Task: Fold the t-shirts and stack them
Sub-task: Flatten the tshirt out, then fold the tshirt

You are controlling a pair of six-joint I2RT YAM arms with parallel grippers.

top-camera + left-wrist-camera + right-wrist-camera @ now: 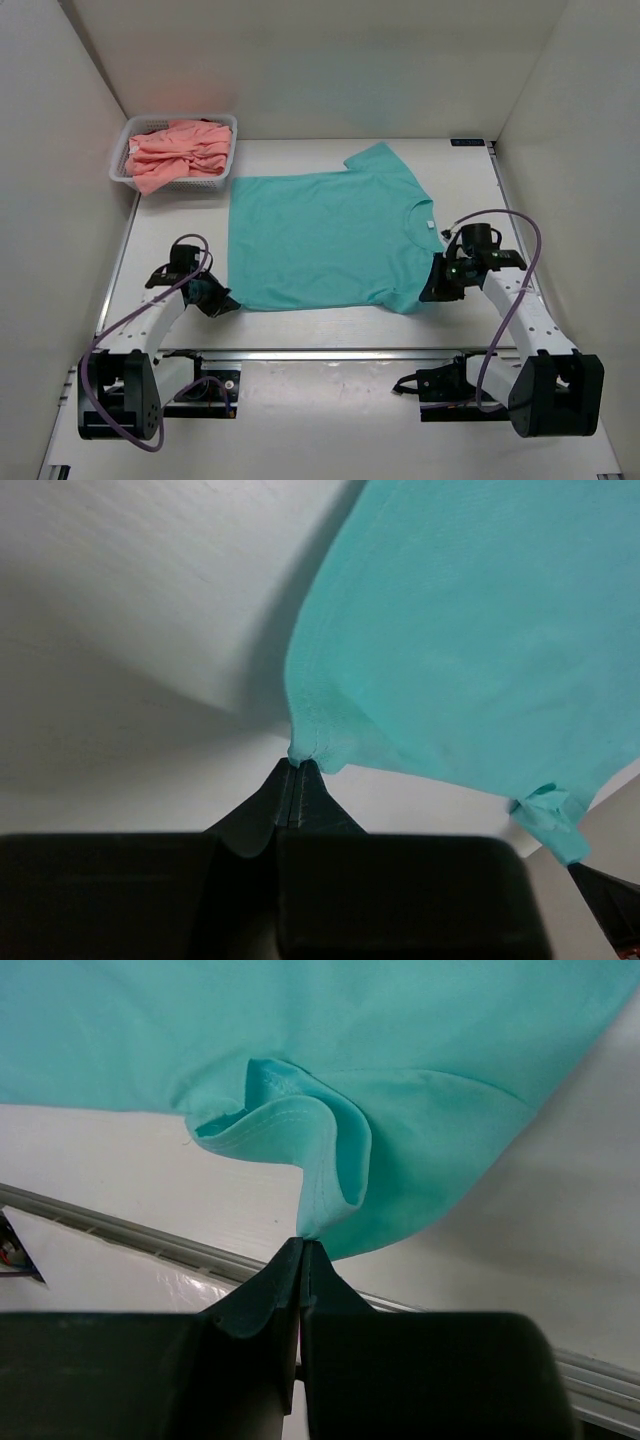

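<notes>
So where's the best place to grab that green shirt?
Probably its near edge, from the robot's side: the teal t-shirt lies flat, so only the thin rim can be pinched. The left pincer holds the hem corner, the right pincer the near sleeve.

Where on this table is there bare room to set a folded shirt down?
Bare table lies right of the teal shirt, toward the right wall. A narrower strip runs left of it, between the basket and the left tool. The middle is covered; the near edge is crowded by both arms.
</notes>
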